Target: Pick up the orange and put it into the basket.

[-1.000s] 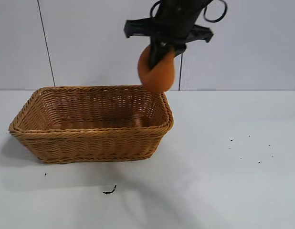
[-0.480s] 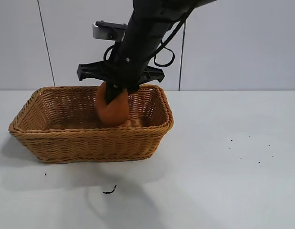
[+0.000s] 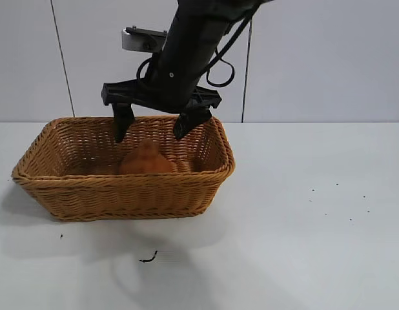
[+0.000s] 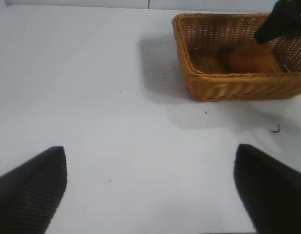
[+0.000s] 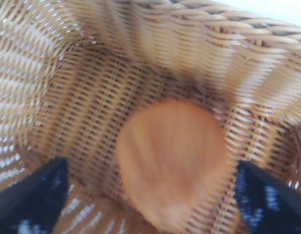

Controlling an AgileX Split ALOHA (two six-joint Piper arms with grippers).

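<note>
The orange (image 3: 146,159) lies on the floor of the tan wicker basket (image 3: 122,194), partly hidden behind its near wall. My right gripper (image 3: 154,127) hangs open just above the orange, over the basket's middle, its two black fingertips (image 3: 121,126) spread wide and touching nothing. In the right wrist view the orange (image 5: 171,158) sits free on the weave between the spread fingertips. My left gripper (image 4: 150,187) is open and empty over bare table, far from the basket (image 4: 223,85); the orange (image 4: 250,59) shows inside it there.
White table all round the basket. A small dark scrap (image 3: 148,258) lies on the table in front of the basket, with tiny specks (image 3: 335,200) to the right. A grey wall stands behind.
My right gripper carried the orange from above the basket's far right corner down and left into the basket, then opened; the orange now rests on the basket floor.
</note>
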